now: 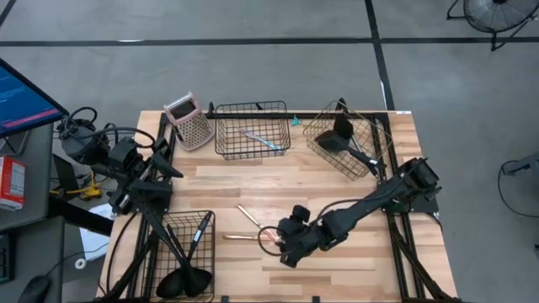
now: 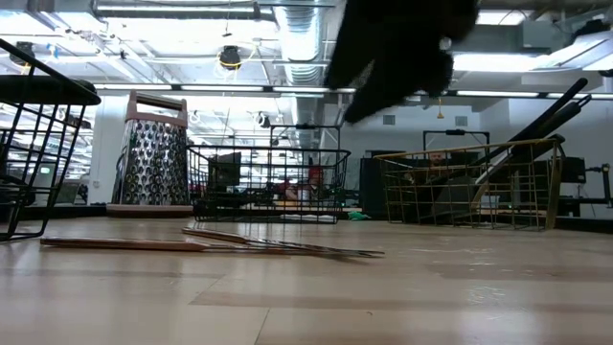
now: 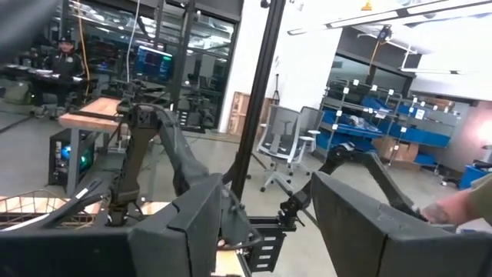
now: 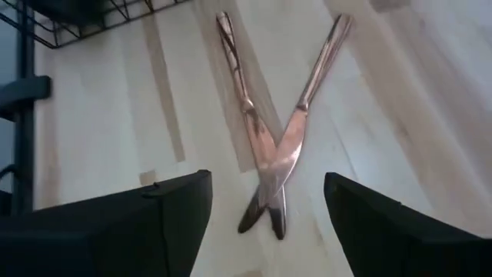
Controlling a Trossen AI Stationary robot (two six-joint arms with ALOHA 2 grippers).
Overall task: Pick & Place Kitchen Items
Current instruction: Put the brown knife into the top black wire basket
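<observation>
1. The right pincer (image 1: 280,247) hung over the front middle of the tabletop (image 1: 354,273), its two fingers (image 4: 173,208) spread wide with nothing between them.
2. Directly beneath that gap lay the two copper-coloured pieces (image 4: 269,165), knives crossed over each other near their working ends, handles splayed apart in a V. In the high view they rested flat on the bare wood just left of the right pincer; the low view showed them as thin rods lying on the surface (image 2: 278,244).
3. At the front left corner stood a black wire basket (image 1: 187,244) holding black ladles and spoons (image 1: 184,278), their bowls lying toward the tabletop's front edge.
4. The left pincer (image 3: 261,223) waited at the left edge, raised and aimed out into the room; its fingers stood apart and empty.
5. Toward the back, a pink-handled grater (image 1: 189,123) stood just beside a second black wire basket (image 1: 253,128), which held the silver-teal piece (image 1: 261,140).
6. At the back right, a copper wire basket (image 1: 347,140) sat tilted, with black spatulas (image 1: 337,136) lying in it, handles pointing toward the right arm's base.
</observation>
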